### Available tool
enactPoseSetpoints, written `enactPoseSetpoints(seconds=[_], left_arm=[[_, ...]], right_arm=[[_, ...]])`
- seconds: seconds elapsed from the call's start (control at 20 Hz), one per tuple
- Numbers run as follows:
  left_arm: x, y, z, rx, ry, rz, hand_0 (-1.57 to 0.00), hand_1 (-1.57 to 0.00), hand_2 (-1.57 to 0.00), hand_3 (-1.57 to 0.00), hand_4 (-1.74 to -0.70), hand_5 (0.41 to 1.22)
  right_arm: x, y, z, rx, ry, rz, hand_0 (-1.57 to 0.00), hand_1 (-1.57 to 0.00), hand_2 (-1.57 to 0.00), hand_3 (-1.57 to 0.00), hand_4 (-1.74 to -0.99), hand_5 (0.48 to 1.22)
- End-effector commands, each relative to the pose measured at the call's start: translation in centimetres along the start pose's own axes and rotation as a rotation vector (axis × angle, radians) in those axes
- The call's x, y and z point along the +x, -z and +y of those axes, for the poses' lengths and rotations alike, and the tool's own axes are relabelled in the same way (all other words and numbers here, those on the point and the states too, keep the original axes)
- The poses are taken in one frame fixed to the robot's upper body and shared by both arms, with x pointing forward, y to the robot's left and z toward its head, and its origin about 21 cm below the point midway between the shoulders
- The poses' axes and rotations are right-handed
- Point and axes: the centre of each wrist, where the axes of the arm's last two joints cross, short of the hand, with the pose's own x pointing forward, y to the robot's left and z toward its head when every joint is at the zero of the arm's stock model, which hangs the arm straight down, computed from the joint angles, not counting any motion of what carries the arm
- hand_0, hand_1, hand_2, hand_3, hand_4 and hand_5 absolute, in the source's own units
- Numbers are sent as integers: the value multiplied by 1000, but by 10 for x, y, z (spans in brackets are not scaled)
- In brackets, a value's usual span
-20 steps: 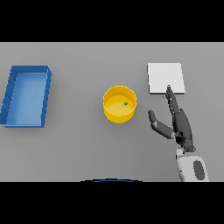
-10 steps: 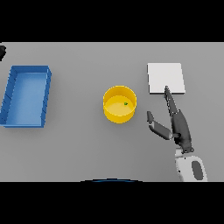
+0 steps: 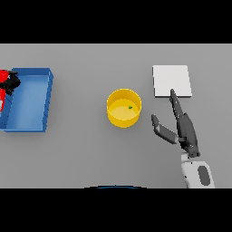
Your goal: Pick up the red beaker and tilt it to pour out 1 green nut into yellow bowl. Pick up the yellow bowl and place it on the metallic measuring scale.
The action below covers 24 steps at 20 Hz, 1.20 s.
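My right hand (image 3: 183,129) lies flat at four o'clock of the yellow bowl (image 3: 123,108), fingers straight and released, tips touching the scale (image 3: 171,80). My left hand (image 3: 10,81), newly come in at nine o'clock, grips the red beaker (image 3: 3,76) over one blue tray (image 3: 46,99). One green nut (image 3: 130,107) sits in the bowl.

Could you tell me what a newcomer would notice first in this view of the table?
Probably the yellow bowl at the table's middle, holding a small green nut. To its right, the right hand lies open, fingers reaching the metallic scale. At the far left edge, the red beaker shows above the blue tray.
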Motion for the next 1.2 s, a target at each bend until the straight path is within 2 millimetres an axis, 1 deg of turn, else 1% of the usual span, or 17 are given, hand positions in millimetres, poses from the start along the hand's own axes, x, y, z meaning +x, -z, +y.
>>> enactPoseSetpoints(seconds=[0.0,0.05,0.1,0.15,0.2,0.25,0.3,0.35,0.5,0.55,0.65,0.8,0.85,0.95,1.0,1.05,1.15], left_arm=[[0,-4,0,-29,15,-24,-1571,-1571,-1571,-1368,-1493,827],[-3,-7,3,-71,69,-60,-1571,-1545,-1489,-1238,-1311,774],[-4,-9,6,-108,102,-95,-1495,-1380,-1311,-1098,-1155,740],[-7,-11,9,-161,104,-132,-1253,-1104,-1049,-884,-1031,714],[-8,-14,10,-196,113,-126,-1003,-883,-839,-707,-933,697],[-8,-15,13,-227,114,-129,-802,-706,-671,-565,-870,682],[-6,-15,13,-238,125,-124,-641,-565,-536,-452,-823,667],[-6,-14,15,-229,179,-114,-513,-452,-429,-361,-785,656],[-9,-12,9,-213,227,-121,-262,-231,-219,-185,-741,648],[-13,-9,8,-203,232,-122,-209,-184,-175,-147,-729,647],[-10,-5,4,-180,222,-125,-134,-118,-112,-94,-715,647],[-8,-4,8,-139,203,-171,-68,-60,-57,-48,-708,658],[-11,-5,7,-137,187,-197,-54,-48,-45,-38,-711,663],[-8,-5,4,-130,165,-216,-34,-30,-29,-24,-710,679],[-11,-6,3,-128,162,-222,-27,-24,-23,-19,-713,685],[-9,-7,3,-120,167,-222,-22,-19,-18,-15,-710,689],[-5,-9,5,-132,148,-235,-13,-12,-11,-9,-719,676]], right_arm=[[2,-1,1,-1,-6,-7,1,1,1,1,-1165,675],[0,-2,1,-6,-14,3,1,1,1,1,-1163,671],[0,0,-1,-7,-15,5,1,1,1,1,-1159,669],[-1,-3,-1,-1,-20,-4,1,1,1,1,-1161,669],[-2,-3,-3,-3,-14,-1,1,1,1,1,-1162,671],[-1,-4,0,1,-1,-12,1,1,1,1,-1156,673],[2,1,-1,-4,-8,-16,1,1,1,1,-1151,677],[1,-2,-1,-1,-9,-21,1,1,1,1,-1147,680],[1,-1,-2,0,-11,-24,1,1,1,1,-1156,690],[2,-2,-3,1,-16,-18,1,1,1,1,-1160,688],[2,-2,-3,3,-21,-8,1,1,1,1,-1173,688],[7,-2,-1,-7,-55,13,1,1,1,1,-1175,672],[9,-2,2,10,-94,6,1,1,1,1,-1163,677],[14,5,1,81,-131,-26,1,1,1,1,-1132,703],[14,6,-3,133,-163,-46,1,1,1,1,-1137,717],[16,13,-6,193,-219,-54,1,1,1,1,-1153,728],[22,25,-10,307,-380,-56,1,1,1,1,-1190,716]])
